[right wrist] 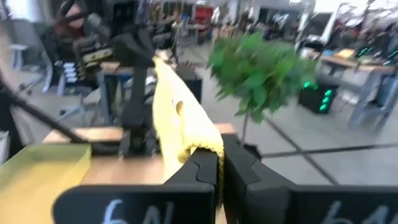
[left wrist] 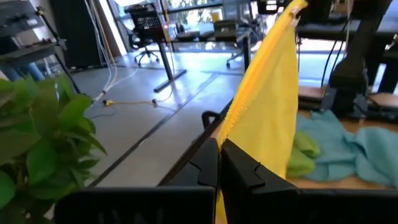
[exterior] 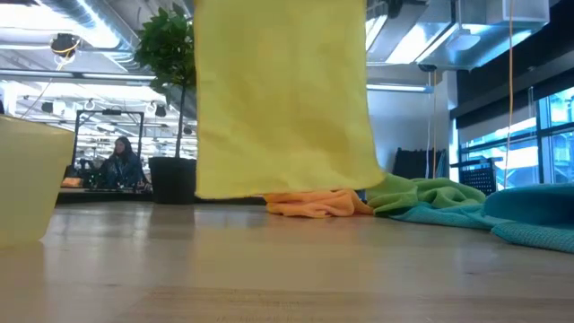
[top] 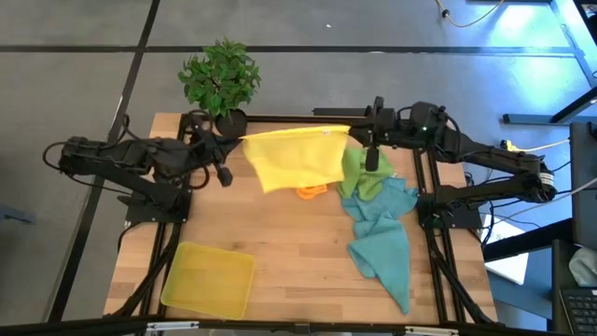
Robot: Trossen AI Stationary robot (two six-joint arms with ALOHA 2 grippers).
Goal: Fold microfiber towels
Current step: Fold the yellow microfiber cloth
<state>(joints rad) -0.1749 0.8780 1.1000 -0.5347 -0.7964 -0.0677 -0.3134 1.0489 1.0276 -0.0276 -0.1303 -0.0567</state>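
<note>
A yellow microfiber towel (top: 294, 159) hangs spread between my two grippers over the far half of the table. My left gripper (top: 239, 140) is shut on one upper corner and my right gripper (top: 353, 129) on the other. In the low view the towel (exterior: 282, 99) hangs as a flat sheet, its lower edge close above the tabletop. Behind it an orange towel (exterior: 314, 205) lies crumpled on the wood. A green towel (top: 359, 173) and a teal-blue towel (top: 387, 238) lie heaped toward the right side. My left gripper pinches the yellow towel's upper corner (left wrist: 231, 135) between its two fingers, which point about level toward the table's right. The hemmed top edge runs straight from the fingers to the other gripper. The cloth hangs below the hold. My right gripper pinches the opposite upper corner (right wrist: 200, 147) between its two fingers, pointing level toward the table's left. A small bunch of cloth sits at the fingertips. The towel hangs down from there, clear of the table or nearly so.
A rigid yellow tray (top: 210, 278) sits at the near left corner. A potted plant (top: 222, 79) stands at the far edge, just behind my left gripper. Bare wood lies at the table's middle and near side. A person sits in the room far behind.
</note>
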